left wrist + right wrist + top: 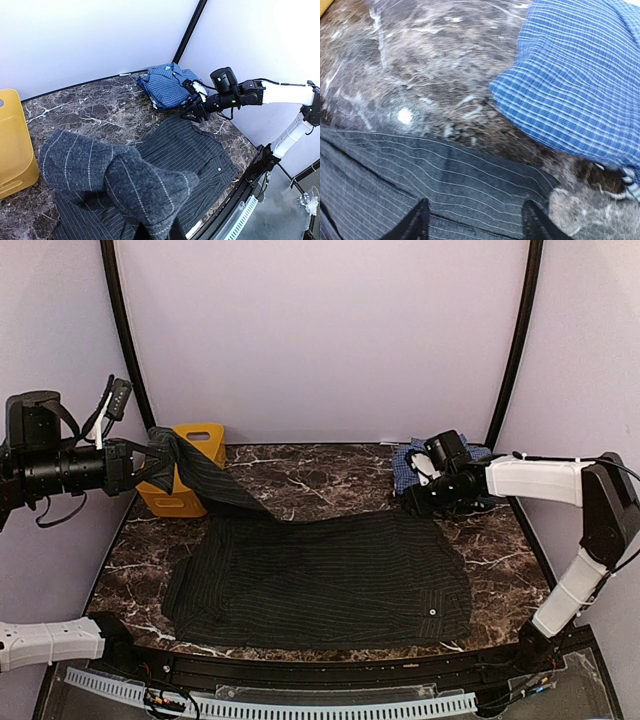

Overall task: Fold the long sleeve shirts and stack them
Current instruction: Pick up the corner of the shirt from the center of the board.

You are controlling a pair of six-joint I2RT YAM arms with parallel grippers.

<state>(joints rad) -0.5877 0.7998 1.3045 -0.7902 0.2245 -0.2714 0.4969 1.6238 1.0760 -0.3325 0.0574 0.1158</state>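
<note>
Marble table (330, 475): work surface. Black shirt (320, 580): spread flat across the middle of the table, one sleeve lifted toward the far left. Blue shirt (165, 85): folded, at the far right corner, apart from the black one. Yellow basket (195, 440): far left, behind the raised sleeve. My left gripper (148, 455): clenched on that sleeve. My right gripper (476, 227): fingers spread, nothing held, over the black shirt's far right edge.

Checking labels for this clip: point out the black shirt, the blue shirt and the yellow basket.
black shirt (330, 580): top view, flat body panel.
blue shirt (166, 85): left wrist view, folded top.
yellow basket (162, 498): top view, near wall.
</note>
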